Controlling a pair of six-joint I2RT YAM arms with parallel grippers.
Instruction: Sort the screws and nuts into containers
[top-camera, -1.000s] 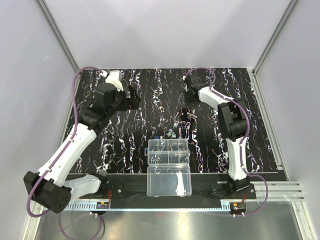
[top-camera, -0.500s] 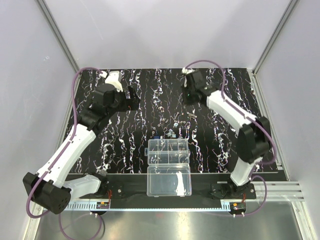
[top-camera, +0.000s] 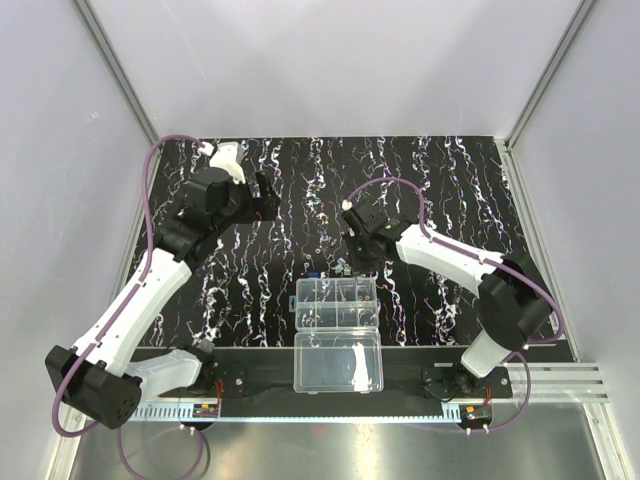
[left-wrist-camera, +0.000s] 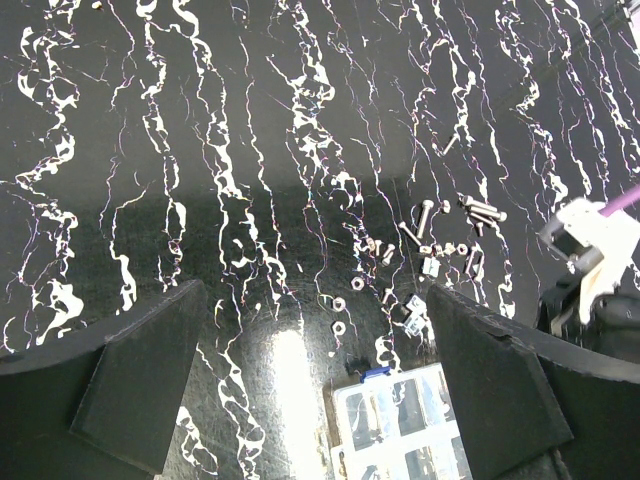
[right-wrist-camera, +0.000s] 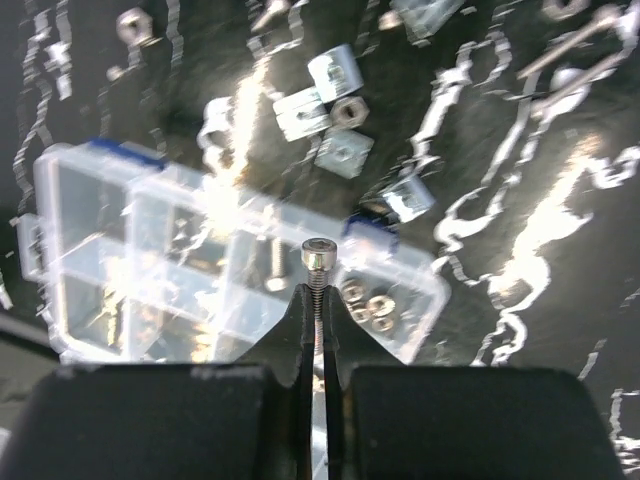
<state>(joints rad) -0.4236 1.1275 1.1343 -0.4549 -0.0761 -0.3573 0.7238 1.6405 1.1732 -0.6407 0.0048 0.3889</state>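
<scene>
My right gripper (right-wrist-camera: 318, 292) is shut on a silvery socket-head screw (right-wrist-camera: 318, 258), whose head sticks out past the tips. It hangs over the far right corner of the clear organizer box (right-wrist-camera: 92, 190), above its containers; one holds nuts (right-wrist-camera: 368, 306), another a screw (right-wrist-camera: 276, 266). From above, the right gripper (top-camera: 361, 257) is just beyond the box (top-camera: 336, 303). Loose screws (left-wrist-camera: 482, 210) and nuts (left-wrist-camera: 339, 304) lie on the mat. My left gripper (left-wrist-camera: 313, 310) hangs open and holds nothing, high over the mat at far left (top-camera: 262, 200).
The undivided clear lid half (top-camera: 338, 362) lies open toward the near edge. Silvery square pieces (right-wrist-camera: 330, 98) and a small blue latch (left-wrist-camera: 375, 372) sit at the box's far side. The mat (top-camera: 250, 280) is black with white streaks, and grey walls enclose it.
My right arm has swung from the far part of the mat back toward the box, gripper still shut. The left arm has not moved.
</scene>
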